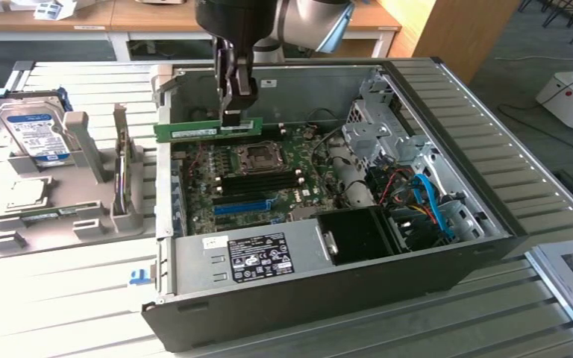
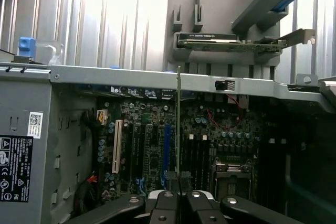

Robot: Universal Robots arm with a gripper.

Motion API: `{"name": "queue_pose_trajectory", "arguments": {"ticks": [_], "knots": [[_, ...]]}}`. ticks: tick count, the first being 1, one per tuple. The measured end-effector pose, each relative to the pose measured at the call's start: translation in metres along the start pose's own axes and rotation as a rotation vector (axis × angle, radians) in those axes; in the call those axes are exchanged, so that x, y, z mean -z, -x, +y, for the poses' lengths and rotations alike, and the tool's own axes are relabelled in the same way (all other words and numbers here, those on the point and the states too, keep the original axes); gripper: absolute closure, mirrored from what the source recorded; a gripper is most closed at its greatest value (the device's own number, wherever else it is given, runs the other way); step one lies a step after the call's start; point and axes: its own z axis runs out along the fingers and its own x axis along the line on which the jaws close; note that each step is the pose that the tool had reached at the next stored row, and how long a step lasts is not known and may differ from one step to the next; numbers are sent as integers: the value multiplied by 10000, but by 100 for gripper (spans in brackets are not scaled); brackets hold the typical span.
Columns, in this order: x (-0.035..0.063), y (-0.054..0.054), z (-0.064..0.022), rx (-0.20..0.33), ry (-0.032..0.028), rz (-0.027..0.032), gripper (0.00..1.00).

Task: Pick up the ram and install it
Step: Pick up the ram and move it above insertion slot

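Exterior view: the arm (image 1: pixel 266 22) reaches straight down from above with its wrist vertical. Its pincer (image 1: pixel 233 118) is clamped on the upper edge of the ram (image 1: pixel 192 131). The ram hangs level over the motherboard (image 1: pixel 257 179), above the open computer case (image 1: pixel 316 298) on the slatted desk (image 1: pixel 57 298).

Wrist view: the pincer (image 2: pixel 180 195) grips the ram (image 2: pixel 178 124), which shows edge-on as a thin line beside the blue slot (image 2: pixel 167 148).
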Motion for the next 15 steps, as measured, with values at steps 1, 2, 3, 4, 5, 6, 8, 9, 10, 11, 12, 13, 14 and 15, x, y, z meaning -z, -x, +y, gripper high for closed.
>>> {"name": "queue_pose_trajectory", "arguments": {"ticks": [1, 2, 3, 4, 5, 6, 8, 9, 10, 11, 12, 13, 14, 15], "knots": [[0, 0, -2, -2, 0, 0, 89], [0, 0, -11, -2, 0, -1, 89], [1, -1, -23, -1, 0, 0, 89], [2, -1, -38, -2, -1, -1, 89], [2, -2, -54, -1, 0, -1, 89], [4, -3, -70, 0, -1, 0, 89], [5, -4, -105, -2, 0, 0, 89], [6, -5, -122, -2, 0, 0, 89], [7, -6, -140, -1, 0, 0, 89], [8, -6, -158, -1, 0, 0, 89], [9, -7, -175, -1, 0, 0, 89], [10, -8, -195, -1, -1, 0, 89], [11, -9, -218, -1, 0, 0, 89], [12, -10, -242, 0, 0, -1, 89]]}}
